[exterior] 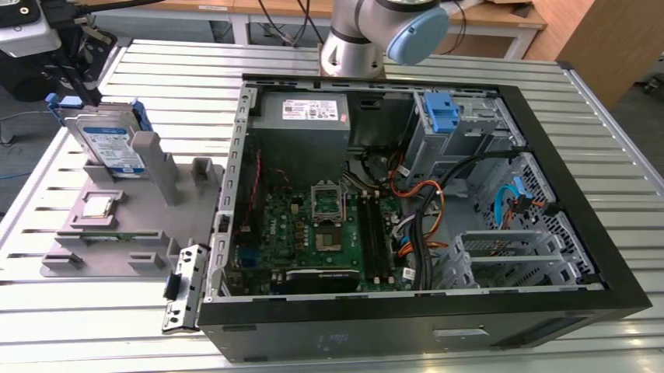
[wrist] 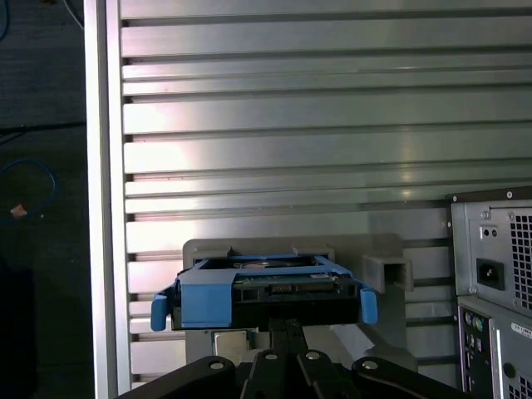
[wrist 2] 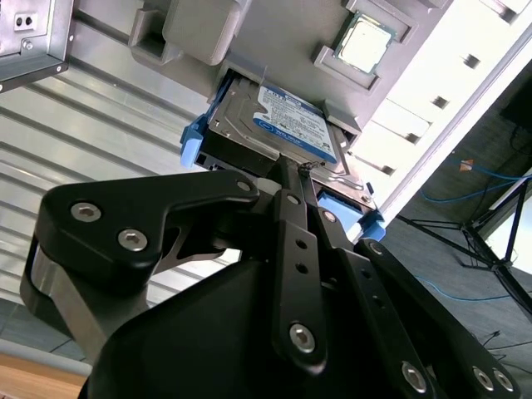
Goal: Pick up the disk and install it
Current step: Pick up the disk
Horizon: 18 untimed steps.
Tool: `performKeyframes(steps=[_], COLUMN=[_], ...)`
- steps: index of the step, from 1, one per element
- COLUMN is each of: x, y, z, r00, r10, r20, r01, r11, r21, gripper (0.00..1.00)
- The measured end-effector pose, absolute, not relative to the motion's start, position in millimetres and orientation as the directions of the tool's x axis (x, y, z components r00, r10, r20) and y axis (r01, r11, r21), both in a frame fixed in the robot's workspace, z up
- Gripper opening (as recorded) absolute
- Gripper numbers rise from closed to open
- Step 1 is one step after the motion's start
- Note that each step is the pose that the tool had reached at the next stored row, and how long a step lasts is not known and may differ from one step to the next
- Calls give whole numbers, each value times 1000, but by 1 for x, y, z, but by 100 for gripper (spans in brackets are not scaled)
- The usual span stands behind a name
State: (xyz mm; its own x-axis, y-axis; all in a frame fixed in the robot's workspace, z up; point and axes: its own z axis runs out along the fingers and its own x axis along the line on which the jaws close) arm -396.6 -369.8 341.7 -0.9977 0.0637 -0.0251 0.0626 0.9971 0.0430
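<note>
- At the exterior view's left, the disk point(exterior: 109, 146) stands on end in a slot of the grey fixture point(exterior: 155, 203). Its label face is outward, it leans slightly, and its upper part is clear of the slot.
- The gripper point(wrist 2: 298, 170) sits at the disk's upper end. In both wrist views its tips meet the near edge, between the two ends of the blue bracket point(wrist: 204, 299).
- The fingers point(wrist 2: 291, 241) are drawn together with at most a slit between them, far narrower than the disk is thick. Whether they nip any part of the bracket cannot be told.
- Key relation: the disk's long axis runs away from the gripper and down into the slot, roughly in line with the fingers. In the first wrist view the connector end faces the gripper and the disk's broad width lies across it.
- Room: a fixture post point(exterior: 145, 151) stands just beside the disk on the exterior view's right. The space above the disk is open, so the free way out is judged to be along the long axis.
- The computer case point(exterior: 565, 148) lies open, close beside the fixture toward the exterior view's right, with little bare slatted table point(exterior: 176, 58) between. The fixture sits near the table's edge at the exterior view's left.
- Status (judgement): the disk is not yet lifted and not in the case, so the task is at an early stage.
</note>
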Motion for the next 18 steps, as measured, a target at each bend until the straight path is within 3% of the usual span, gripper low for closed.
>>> performKeyframes(steps=[18], x=[-397], y=[-370], z=[341], r00=[-968], r10=[-248], r20=[-25], r01=[-249], r11=[968], r21=[43], gripper=[10])
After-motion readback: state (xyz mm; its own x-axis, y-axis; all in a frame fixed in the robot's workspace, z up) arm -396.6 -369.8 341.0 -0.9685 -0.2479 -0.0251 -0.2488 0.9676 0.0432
